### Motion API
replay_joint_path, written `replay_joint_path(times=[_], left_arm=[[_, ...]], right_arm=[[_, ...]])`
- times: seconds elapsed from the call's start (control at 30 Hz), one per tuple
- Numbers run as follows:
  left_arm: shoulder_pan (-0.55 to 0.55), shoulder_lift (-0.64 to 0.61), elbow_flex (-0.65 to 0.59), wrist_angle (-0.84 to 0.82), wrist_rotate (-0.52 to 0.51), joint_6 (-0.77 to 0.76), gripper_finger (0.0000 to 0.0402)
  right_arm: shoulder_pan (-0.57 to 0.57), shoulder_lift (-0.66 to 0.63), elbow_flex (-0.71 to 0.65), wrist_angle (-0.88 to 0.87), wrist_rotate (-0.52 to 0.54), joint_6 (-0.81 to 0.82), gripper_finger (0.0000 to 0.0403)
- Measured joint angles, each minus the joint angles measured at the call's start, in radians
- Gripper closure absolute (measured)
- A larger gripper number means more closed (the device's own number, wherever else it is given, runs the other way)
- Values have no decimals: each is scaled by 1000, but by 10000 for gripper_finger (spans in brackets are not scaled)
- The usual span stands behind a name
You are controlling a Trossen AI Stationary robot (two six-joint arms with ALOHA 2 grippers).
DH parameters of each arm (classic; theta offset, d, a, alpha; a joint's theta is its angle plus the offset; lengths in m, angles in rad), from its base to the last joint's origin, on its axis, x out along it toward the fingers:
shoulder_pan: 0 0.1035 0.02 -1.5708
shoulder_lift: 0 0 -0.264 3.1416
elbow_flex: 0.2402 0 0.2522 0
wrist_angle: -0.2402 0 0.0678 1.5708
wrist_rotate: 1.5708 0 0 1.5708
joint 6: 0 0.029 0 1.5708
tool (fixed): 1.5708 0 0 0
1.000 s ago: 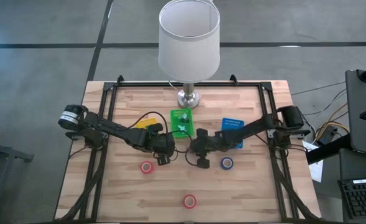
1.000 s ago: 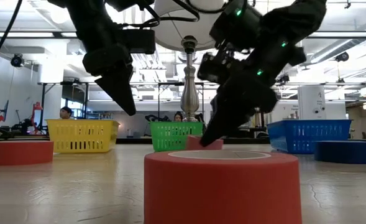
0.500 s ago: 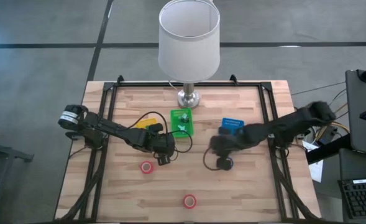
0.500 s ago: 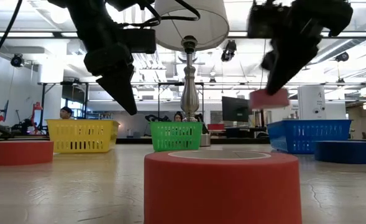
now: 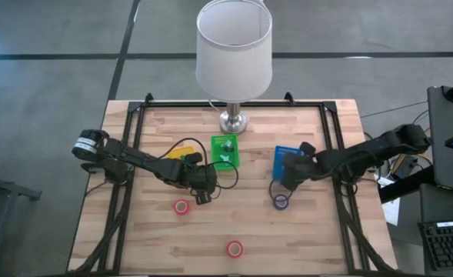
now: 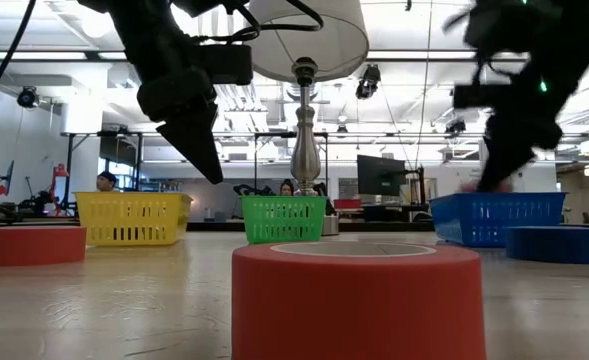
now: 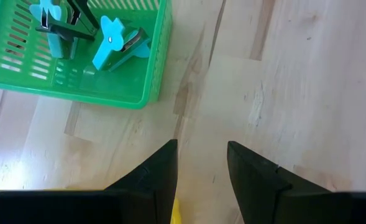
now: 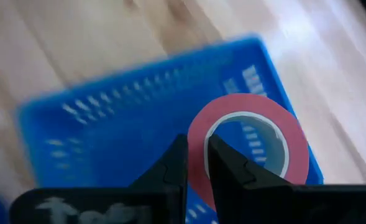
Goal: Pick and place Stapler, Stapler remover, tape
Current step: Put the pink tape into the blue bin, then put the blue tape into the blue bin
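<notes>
1. The right gripper point(image 8: 196, 163) hangs over the blue slotted plastic basket point(image 8: 127, 118) at the table's right, its two dark fingers pinched on the rim of a pink tape roll with a pale core point(image 8: 251, 146), held roughly flat above the basket's floor, by the look of it ready to be let go inside

2. From above, that arm reaches in from the right edge, its gripper over the basket's near right part, with the blue tape roll point(image 5: 281, 201) lying on the wooden tabletop point(image 5: 288, 238) just near of it

3. Two more red rolls wait on the boards: one point(image 5: 181, 206) near the left arm, one point(image 5: 234, 248) toward the table's near edge, centre

4. The left gripper point(image 7: 201, 163) idles left of centre, fingers apart over bare wood and holding nothing, just near of the green plastic basket point(image 7: 130, 74) that already carries turquoise staple removers point(image 7: 111, 43)

5. A yellow basket point(image 5: 181, 155) sits left of the green one, partly hidden by the arm; a white-shaded lamp on a metal base point(image 5: 233, 121) stands at the far centre

6. Judging by the layout, three rolls remain to be sorted
</notes>
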Motion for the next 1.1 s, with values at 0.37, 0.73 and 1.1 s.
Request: replay_joint_path(times=[0.37,0.73,1.1], left_arm=[[0,0,0,13,0,1,259],[1,0,0,15,0,2,259],[1,0,0,15,0,2,259]], right_arm=[[-16,5,-72,49,45,-22,302],[-16,5,26,50,-22,-69,247],[55,15,213,47,-344,90,257]])
